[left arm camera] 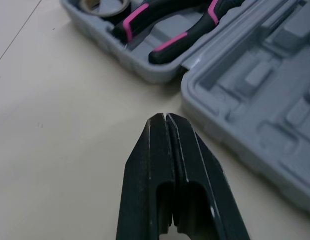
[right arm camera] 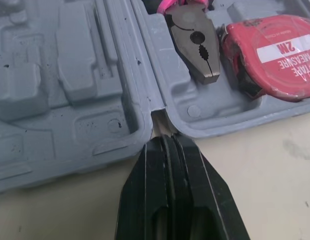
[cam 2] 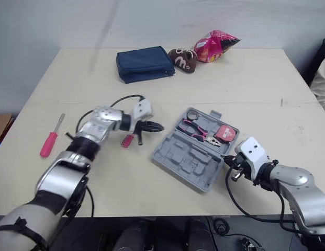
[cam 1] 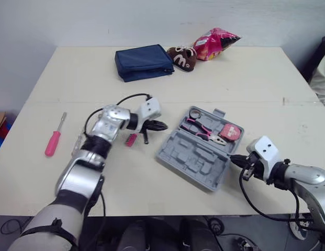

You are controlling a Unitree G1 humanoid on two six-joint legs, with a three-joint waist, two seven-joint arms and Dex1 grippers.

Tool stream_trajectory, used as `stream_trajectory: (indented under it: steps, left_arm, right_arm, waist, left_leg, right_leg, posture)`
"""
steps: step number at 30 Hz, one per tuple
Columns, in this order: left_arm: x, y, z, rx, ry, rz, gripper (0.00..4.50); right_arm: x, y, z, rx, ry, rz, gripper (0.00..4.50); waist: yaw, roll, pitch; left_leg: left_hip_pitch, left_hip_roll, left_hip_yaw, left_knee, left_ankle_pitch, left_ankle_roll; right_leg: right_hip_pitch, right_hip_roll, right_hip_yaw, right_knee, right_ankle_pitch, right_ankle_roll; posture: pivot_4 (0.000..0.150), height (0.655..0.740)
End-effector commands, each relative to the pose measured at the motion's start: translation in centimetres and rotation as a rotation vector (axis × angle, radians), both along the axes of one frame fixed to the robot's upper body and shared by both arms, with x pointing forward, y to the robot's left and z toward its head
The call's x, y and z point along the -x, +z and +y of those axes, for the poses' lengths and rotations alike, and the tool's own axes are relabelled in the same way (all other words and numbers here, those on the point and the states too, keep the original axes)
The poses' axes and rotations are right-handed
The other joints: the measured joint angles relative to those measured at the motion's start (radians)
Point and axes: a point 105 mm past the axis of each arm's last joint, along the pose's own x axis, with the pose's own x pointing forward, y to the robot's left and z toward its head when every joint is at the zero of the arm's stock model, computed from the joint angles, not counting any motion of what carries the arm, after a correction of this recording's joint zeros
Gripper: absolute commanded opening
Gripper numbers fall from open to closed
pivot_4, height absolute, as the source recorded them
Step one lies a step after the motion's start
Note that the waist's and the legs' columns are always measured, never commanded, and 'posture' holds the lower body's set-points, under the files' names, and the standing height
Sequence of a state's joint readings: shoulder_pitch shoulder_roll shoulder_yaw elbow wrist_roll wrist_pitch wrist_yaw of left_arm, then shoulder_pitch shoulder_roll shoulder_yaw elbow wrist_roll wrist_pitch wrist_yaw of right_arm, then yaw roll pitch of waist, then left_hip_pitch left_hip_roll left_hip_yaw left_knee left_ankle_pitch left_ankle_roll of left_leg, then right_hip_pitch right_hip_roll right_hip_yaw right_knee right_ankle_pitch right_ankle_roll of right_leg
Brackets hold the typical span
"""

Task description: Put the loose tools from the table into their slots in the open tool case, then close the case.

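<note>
The grey tool case (cam 1: 189, 157) lies open mid-table. Its far half holds pink-handled pliers (cam 1: 201, 130), a red tape measure (cam 1: 231, 132) and a tape roll (cam 1: 194, 113). The near half's moulded slots hold nothing. A pink screwdriver (cam 1: 54, 137) lies far to the left. A small pink bit holder (cam 1: 131, 139) lies just left of the case. My left gripper (cam 1: 162, 125) is shut and empty by the bit holder, pointing at the case. My right gripper (right arm camera: 167, 141) is shut, its tip at the case's hinge on the right side.
A folded blue pouch (cam 1: 144, 61), a brown plush item (cam 1: 183, 56) and a pink snack bag (cam 1: 214, 43) sit at the table's far edge. Bare tabletop lies between them and the case.
</note>
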State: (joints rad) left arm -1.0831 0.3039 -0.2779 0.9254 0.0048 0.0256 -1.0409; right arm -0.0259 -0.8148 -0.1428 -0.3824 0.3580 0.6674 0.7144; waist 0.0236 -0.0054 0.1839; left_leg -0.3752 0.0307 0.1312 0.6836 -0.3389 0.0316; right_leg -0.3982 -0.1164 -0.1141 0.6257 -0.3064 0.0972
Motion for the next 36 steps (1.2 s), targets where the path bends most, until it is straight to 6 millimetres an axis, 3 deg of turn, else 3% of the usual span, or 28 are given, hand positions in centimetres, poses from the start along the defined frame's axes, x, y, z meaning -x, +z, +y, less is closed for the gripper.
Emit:
stream_trajectory:
  steps: [1,6,12,20,28,36]
  left_arm:
    - [-0.4,0.1,-1.0,-0.024,-0.014,-0.029,0.0]
    - [-0.6,-1.0,-1.8,-0.066,0.001,-0.023,0.0]
    - [0.3,-1.4,-1.3,-0.071,-0.065,0.04,0.0]
    - [3.1,-3.8,1.7,-0.129,-0.109,0.094,0.0]
    - [8.0,-4.5,3.5,-0.117,0.013,0.139,0.0]
    - [9.7,-4.8,4.4,-0.115,0.127,0.156,0.0]
  right_arm:
    - [-0.2,0.1,0.2,0.006,0.003,-0.013,0.06]
    - [-0.3,0.0,0.5,0.004,0.017,-0.016,0.06]
    - [-0.7,0.2,0.5,-0.003,0.023,-0.024,0.06]
    - [-1.4,0.4,1.6,0.016,0.13,-0.01,0.06]
    - [-2.5,0.6,3.4,0.029,0.244,-0.004,0.06]
    - [-2.8,0.6,3.7,0.056,0.303,0.012,0.06]
  waist:
    - [-0.004,0.0,0.0]
    - [-0.002,-0.001,0.0]
    - [-0.004,-0.001,0.0]
    - [-0.029,-0.001,0.0]
    - [-0.03,0.0,0.0]
    - [-0.026,0.0,-0.001]
  left_leg:
    - [0.0,0.0,0.0,0.0,0.0,0.0]
    - [0.0,0.0,0.0,0.0,0.0,0.0]
    - [0.0,0.0,0.0,0.0,0.0,0.0]
    - [0.0,0.001,0.0,0.0,0.0,0.0]
    - [0.001,0.002,0.0,0.0,0.0,0.0]
    - [0.002,0.002,-0.001,0.0,0.0,0.0]
  right_leg:
    - [0.0,0.0,0.0,0.0,0.0,0.0]
    - [0.0,0.0,0.0,0.0,0.0,0.0]
    - [0.0,0.0,-0.001,0.001,0.0,0.0]
    - [0.0,0.0,0.0,0.001,0.0,0.0]
    - [0.0,0.0,0.003,0.002,0.0,0.0]
    - [0.001,-0.001,0.008,0.001,0.0,0.0]
  posture:
    - [0.15,0.74]
    - [0.15,0.74]
    - [0.15,0.74]
    - [0.15,0.74]
    - [0.15,0.74]
    - [0.15,0.74]
